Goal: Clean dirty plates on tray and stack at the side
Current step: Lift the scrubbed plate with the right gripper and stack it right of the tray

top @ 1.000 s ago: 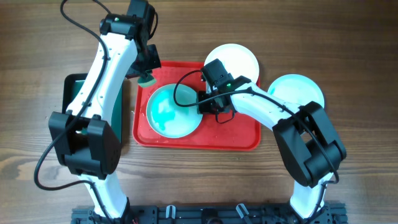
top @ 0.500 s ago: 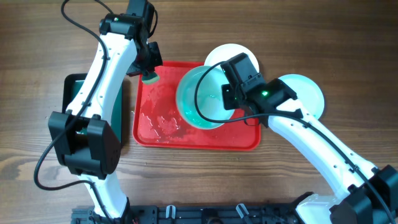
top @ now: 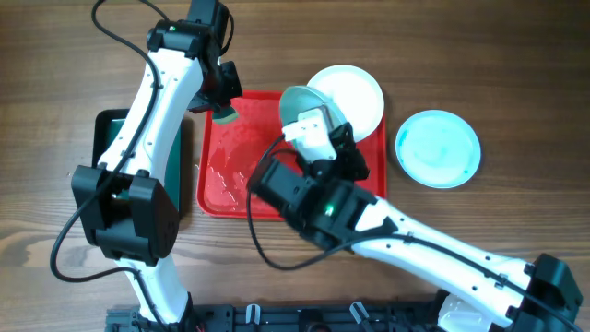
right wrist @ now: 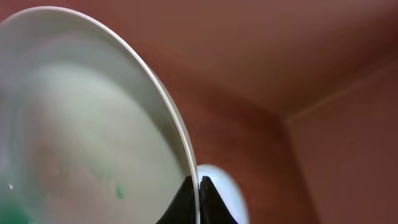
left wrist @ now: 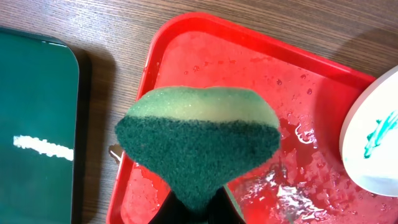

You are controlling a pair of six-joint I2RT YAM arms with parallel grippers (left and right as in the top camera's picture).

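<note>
one plate (top: 439, 148) beside tray (top: 226, 195), one partly on it | left gripper (left wrist: 196, 211) clamps sponge (left wrist: 198, 143) | right gripper (right wrist: 198, 194) pinches tilted plate (right wrist: 81, 137)

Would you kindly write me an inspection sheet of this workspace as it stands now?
Surface: wooden table, small spill on it by the red tray's left edge.
Job's things: red tray wet, one plate lying partly on it; held plate tilted, green streaks on it; plain white plate at the tray's far edge; tinted plate on the table to the right.
Clutter: dark green tray beside the red tray.
Grippers: left gripper shut on a sponge; right gripper clamps the held plate's rim.
Cables: black cables run along both arms.
Surroundings: nothing seen.
</note>
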